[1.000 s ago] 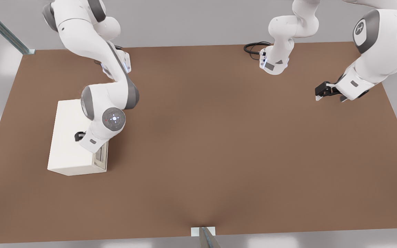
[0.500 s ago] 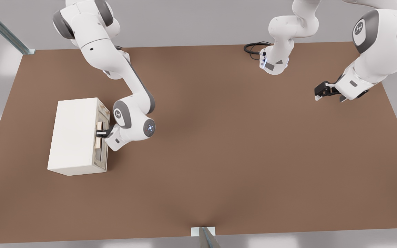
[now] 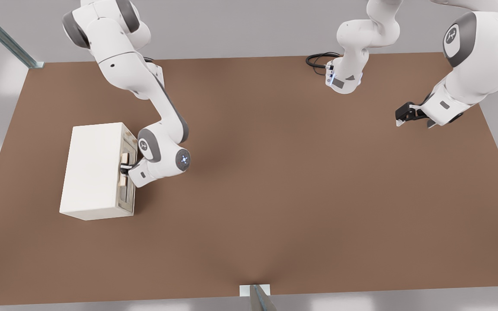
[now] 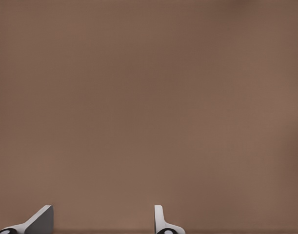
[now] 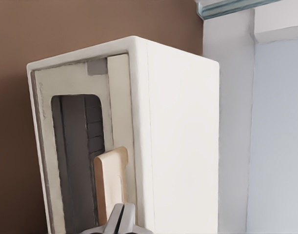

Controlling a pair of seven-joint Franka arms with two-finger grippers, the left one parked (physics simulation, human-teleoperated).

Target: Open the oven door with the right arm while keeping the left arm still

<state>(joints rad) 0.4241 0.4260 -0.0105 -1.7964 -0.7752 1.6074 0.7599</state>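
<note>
Front view had the oven [image 3: 93, 170] sitting on the brown table [image 3: 301, 194] near its left edge as that camera sees it, roughly midway between the far and near edges. Plain cream top faced up. Glazed face pointed toward the table's middle.

I had the right arm [image 3: 154, 99] reaching down from the far-left corner, elbow bent, wrist level with the oven door [image 3: 129, 172]. Gripper [image 3: 124, 167] sat right at the door's beige bar handle [image 3: 123, 169], about halfway along the bar. Black fingers [image 3: 126, 164] appeared nearly closed at the bar, not one each side.

Right wrist view showed the door [image 5: 75, 156] flush in its cream frame, no gap visible, so I read it as shut. Grey window [image 5: 73, 161] with dark ribbing behind it. Handle [image 5: 109, 183] ran from mid-door straight toward the camera and on past the gripper [image 5: 120, 222]. Fingertips [image 5: 127, 217] were pressed nearly together there, only a thin dark seam between them, about halfway along the bar. Whether they really touched the handle or just sat close to it, I couldn't tell from either view.

Oven stood square on the table, not tilted. Grey wall and a metal rail showed past the table's edge behind it.
</note>
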